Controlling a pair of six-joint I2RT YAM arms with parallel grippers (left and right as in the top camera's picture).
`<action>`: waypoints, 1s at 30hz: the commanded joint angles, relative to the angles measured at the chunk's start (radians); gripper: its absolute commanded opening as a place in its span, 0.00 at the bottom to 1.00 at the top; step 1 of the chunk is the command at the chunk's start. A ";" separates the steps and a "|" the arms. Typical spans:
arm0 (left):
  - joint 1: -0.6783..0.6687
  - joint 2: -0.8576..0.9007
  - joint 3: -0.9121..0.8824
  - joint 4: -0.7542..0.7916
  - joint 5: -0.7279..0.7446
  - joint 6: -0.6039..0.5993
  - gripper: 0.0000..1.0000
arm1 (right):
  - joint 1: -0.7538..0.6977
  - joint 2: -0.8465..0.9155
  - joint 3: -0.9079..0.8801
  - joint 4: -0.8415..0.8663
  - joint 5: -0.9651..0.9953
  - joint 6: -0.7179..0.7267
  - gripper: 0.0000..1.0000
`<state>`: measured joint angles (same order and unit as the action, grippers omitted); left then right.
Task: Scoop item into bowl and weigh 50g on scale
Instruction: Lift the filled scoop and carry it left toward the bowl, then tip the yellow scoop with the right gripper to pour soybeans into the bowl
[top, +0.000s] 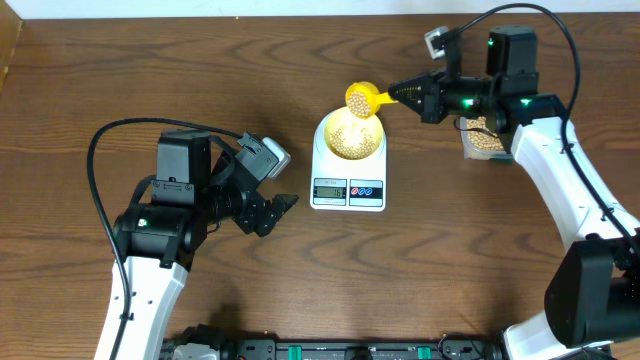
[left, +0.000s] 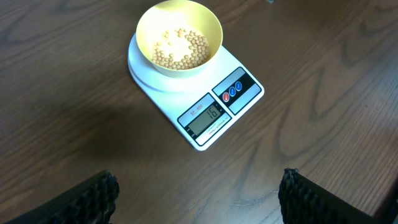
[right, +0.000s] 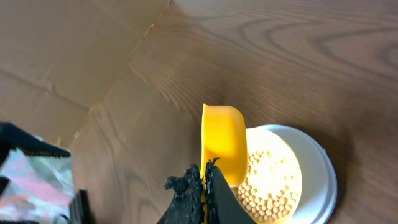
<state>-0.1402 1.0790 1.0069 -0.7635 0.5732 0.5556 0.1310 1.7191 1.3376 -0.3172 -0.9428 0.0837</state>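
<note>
A pale yellow bowl (top: 350, 132) holding beige beans (top: 348, 138) sits on the white scale (top: 348, 188) at the table's middle; the left wrist view shows the bowl (left: 180, 37), the beans (left: 181, 50) and the scale's display (left: 205, 115). My right gripper (top: 408, 93) is shut on the handle of a bright yellow scoop (top: 362, 99), held tilted over the bowl's far rim; the right wrist view shows the scoop (right: 222, 142) above the beans (right: 267, 180). My left gripper (top: 283, 205) is open and empty, left of the scale.
A clear plastic container (top: 482, 138) with more beans stands at the right, under my right arm. The wooden table's edge runs along the far left.
</note>
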 joint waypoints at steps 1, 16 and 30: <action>0.004 0.000 -0.004 -0.003 -0.002 0.013 0.84 | 0.034 -0.015 -0.006 0.002 -0.001 -0.153 0.01; 0.004 0.000 -0.004 -0.003 -0.002 0.013 0.84 | 0.080 -0.015 -0.006 0.000 0.182 -0.304 0.01; 0.004 0.000 -0.004 -0.003 -0.002 0.013 0.85 | 0.080 -0.015 -0.006 -0.016 0.182 -0.355 0.01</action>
<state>-0.1402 1.0790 1.0069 -0.7635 0.5732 0.5552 0.1989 1.7191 1.3376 -0.3267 -0.7612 -0.2485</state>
